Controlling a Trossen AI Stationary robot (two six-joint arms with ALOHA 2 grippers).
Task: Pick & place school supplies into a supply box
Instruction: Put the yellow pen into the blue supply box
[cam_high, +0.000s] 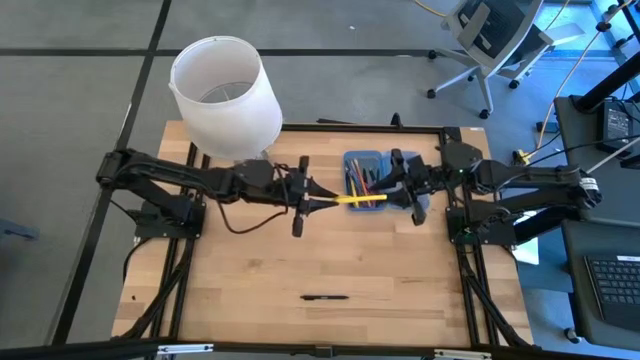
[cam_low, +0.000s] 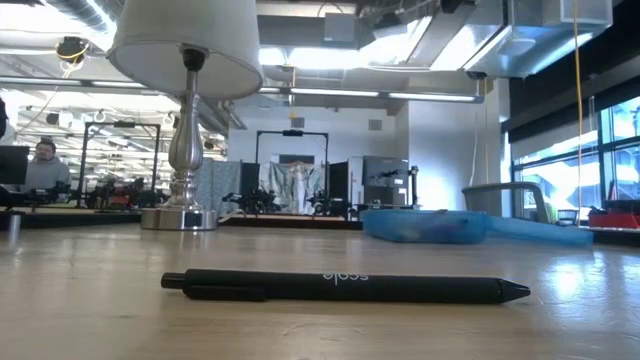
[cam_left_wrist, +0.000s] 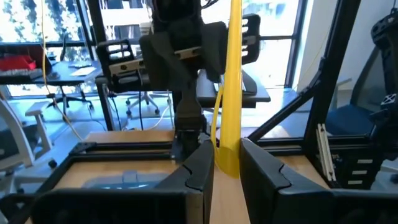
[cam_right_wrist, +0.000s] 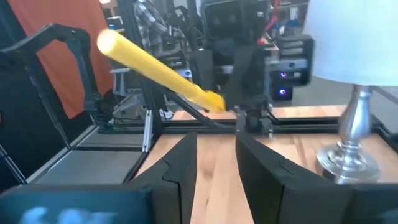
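A light wooden table (cam_high: 300, 250) holds a thin black pen (cam_high: 325, 297), a white lamp (cam_high: 225, 85) and a see-through blue plastic box (cam_high: 362, 172). The left gripper (cam_high: 308, 203) pinches a long yellow pen (cam_high: 360, 199). The right gripper (cam_high: 400, 190) hangs over the box with its fingers a little apart, holding nothing. Desks and chairs fill the room behind.

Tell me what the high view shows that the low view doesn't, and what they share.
Only the high view shows both arms: the left claw shut on a yellow pen held out over the blue supply box, the right claw beside it, and the supplies lying in the box. Only the low view shows the lamp's silver stand and the room behind. Both show the black pen, the white lampshade, the box and the wooden table.
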